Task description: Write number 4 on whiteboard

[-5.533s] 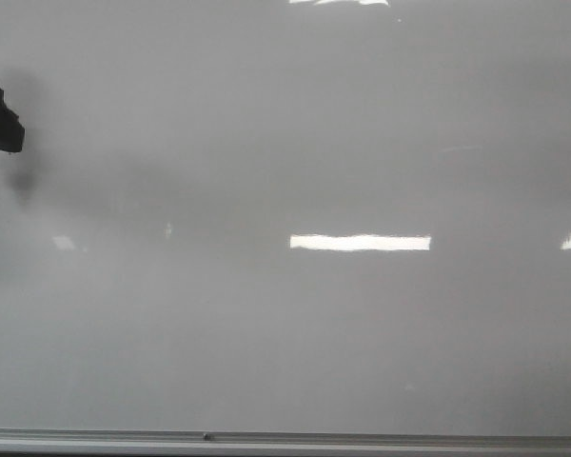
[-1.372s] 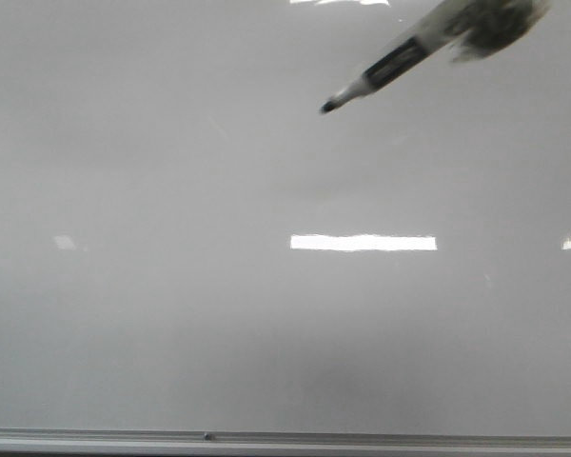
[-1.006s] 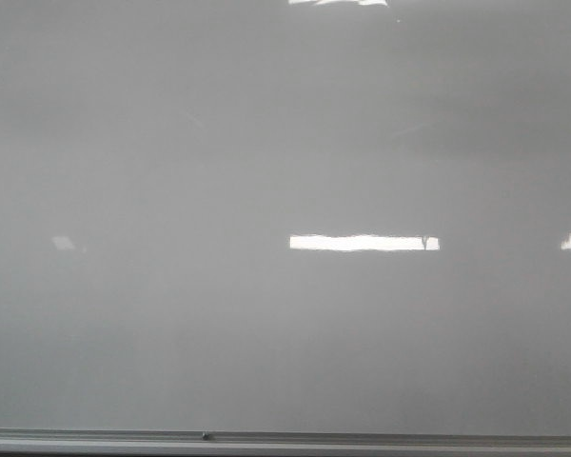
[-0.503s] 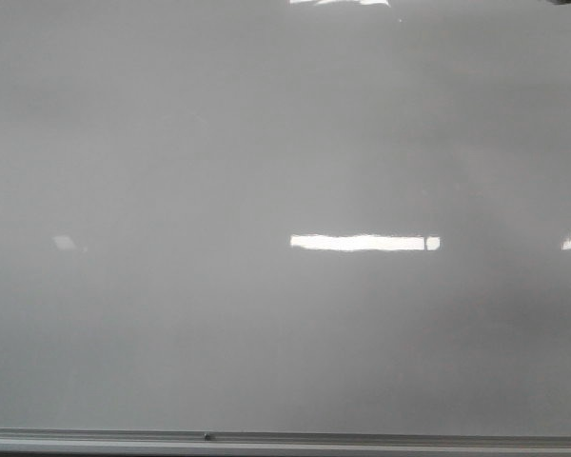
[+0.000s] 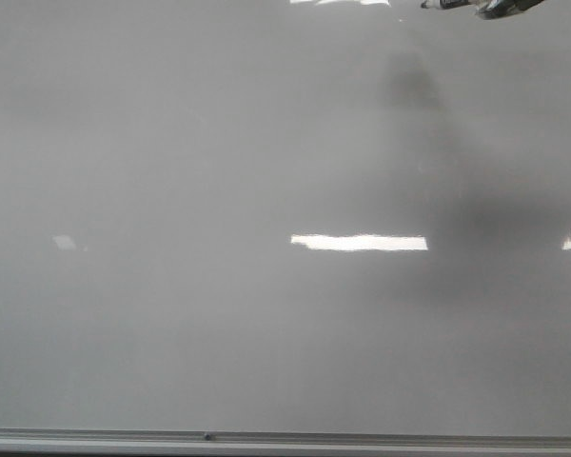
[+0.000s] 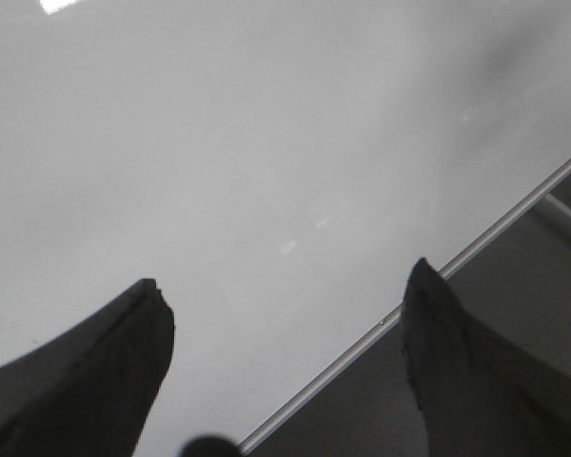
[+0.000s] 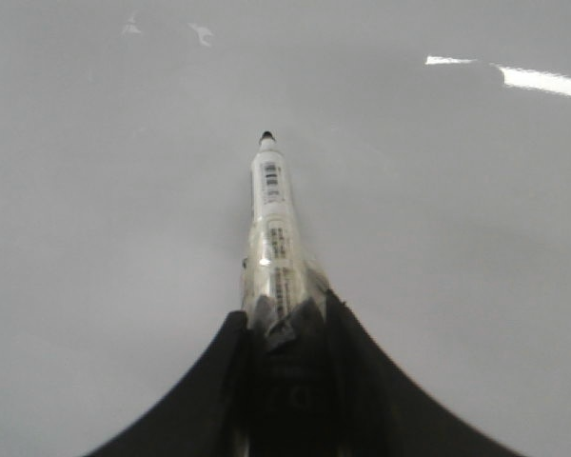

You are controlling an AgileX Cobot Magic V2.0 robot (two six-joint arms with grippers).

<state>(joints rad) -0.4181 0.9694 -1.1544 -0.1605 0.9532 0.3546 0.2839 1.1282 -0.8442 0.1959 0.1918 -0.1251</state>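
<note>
The front camera faces the whiteboard (image 5: 219,171) squarely and close, so the board fills the view down to its frame (image 5: 285,440). The left wrist camera looks obliquely along the same board past two dark fingers (image 6: 105,371), catching the frame (image 6: 428,286) as a diagonal. The right wrist camera looks down a marker (image 7: 274,238) at bare board (image 7: 95,190). All three share the board.

No text can be read anywhere: the marker (image 7: 271,238) carries a barcode and some small black print on its white barrel, probably a brand label, but it is too blurred.
</note>
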